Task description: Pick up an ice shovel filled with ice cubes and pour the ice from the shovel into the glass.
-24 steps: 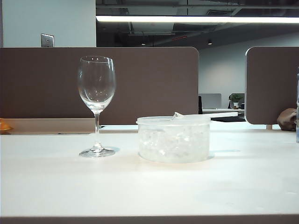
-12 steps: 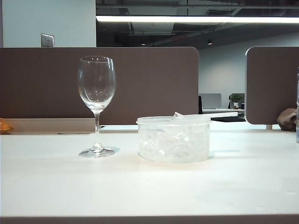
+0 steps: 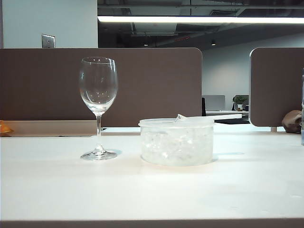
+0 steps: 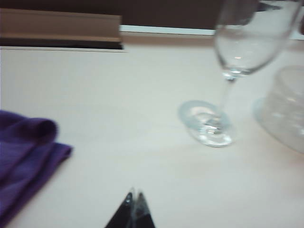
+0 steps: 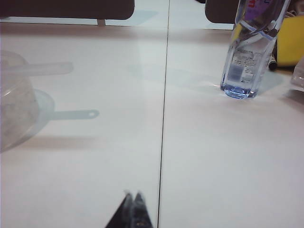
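Observation:
The glass (image 3: 98, 90) stands upright and empty on the white table, left of a low translucent tub (image 3: 176, 124). Ice cubes (image 3: 175, 145) fill the tub. The ice shovel (image 3: 223, 116) rests in the tub with its thin handle sticking out over the rim to the right. No arm shows in the exterior view. My left gripper (image 4: 134, 195) is shut and empty, low over the table, well short of the glass (image 4: 237, 42) and tub (image 4: 285, 109). My right gripper (image 5: 133, 195) is shut and empty too, away from the tub (image 5: 14, 109) and the shovel's handle (image 5: 42, 69).
A purple cloth (image 4: 23, 156) lies beside the left gripper. A clear water bottle (image 5: 249, 52) stands on the table beyond the right gripper, with a yellow object (image 5: 290, 40) behind it. Brown partition panels (image 3: 142, 85) close off the table's far edge.

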`<state>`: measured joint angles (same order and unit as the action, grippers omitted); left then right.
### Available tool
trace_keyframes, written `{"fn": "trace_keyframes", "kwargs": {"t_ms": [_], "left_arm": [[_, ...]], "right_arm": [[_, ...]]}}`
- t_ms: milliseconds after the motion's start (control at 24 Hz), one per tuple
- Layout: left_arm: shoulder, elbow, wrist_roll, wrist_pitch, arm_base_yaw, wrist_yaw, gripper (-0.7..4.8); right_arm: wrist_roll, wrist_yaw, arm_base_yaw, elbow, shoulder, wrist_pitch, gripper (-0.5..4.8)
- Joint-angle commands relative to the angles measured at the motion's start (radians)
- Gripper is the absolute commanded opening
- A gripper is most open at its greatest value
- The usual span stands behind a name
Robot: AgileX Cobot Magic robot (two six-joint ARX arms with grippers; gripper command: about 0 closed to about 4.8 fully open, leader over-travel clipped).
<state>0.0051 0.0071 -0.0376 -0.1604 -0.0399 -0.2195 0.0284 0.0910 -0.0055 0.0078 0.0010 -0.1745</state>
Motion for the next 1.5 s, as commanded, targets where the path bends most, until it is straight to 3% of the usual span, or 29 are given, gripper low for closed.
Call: {"fn": "trace_keyframes", "kwargs": {"t_ms": [42,292,375,542,667,750,792,917,1000,1334,1501], "left_arm": [[0.001,0.002,0.004,0.014,0.001,-0.224,-0.05],[0.001,0.001,0.003,0.018,0.001,-0.278,-0.05],[0.001,0.001,0.003,0.019,0.001,-0.278,-0.05],[0.001,0.001,0.004,0.019,0.001,-0.278,-0.05],[0.001,0.001,0.004,0.018,0.001,-0.278,-0.05],[0.001,0.001,0.004,0.019,0.001,-0.278,-0.05],[0.001,0.001,0.003,0.019,0.001,-0.278,-0.05],[0.001,0.001,0.004,0.019,0.001,-0.278,-0.05],[0.001,0.001,0.004,0.019,0.001,-0.278,-0.05],[0.001,0.001,0.004,0.019,0.001,-0.278,-0.05],[0.001,0.001,0.004,0.019,0.001,-0.278,-0.05]], "right_arm": [[-0.001,-0.002,0.001,-0.007,0.001,0.023,0.00],[-0.025,0.040,0.001,-0.007,0.001,0.026,-0.01],[-0.115,0.046,0.002,0.008,0.001,0.086,-0.01],[-0.166,0.029,0.002,0.160,0.001,0.150,-0.02],[-0.158,-0.077,0.001,0.403,0.008,-0.002,-0.02],[-0.129,-0.070,0.002,0.578,0.057,-0.191,-0.02],[-0.101,-0.050,0.002,0.647,0.086,-0.270,-0.02],[0.007,0.166,0.001,0.927,0.285,-0.580,-0.02],[0.006,0.233,0.001,1.033,0.399,-0.687,-0.02],[-0.005,0.493,0.005,1.074,0.684,-0.676,0.00],[-0.085,0.503,0.040,1.023,0.854,-0.541,0.00]]}}
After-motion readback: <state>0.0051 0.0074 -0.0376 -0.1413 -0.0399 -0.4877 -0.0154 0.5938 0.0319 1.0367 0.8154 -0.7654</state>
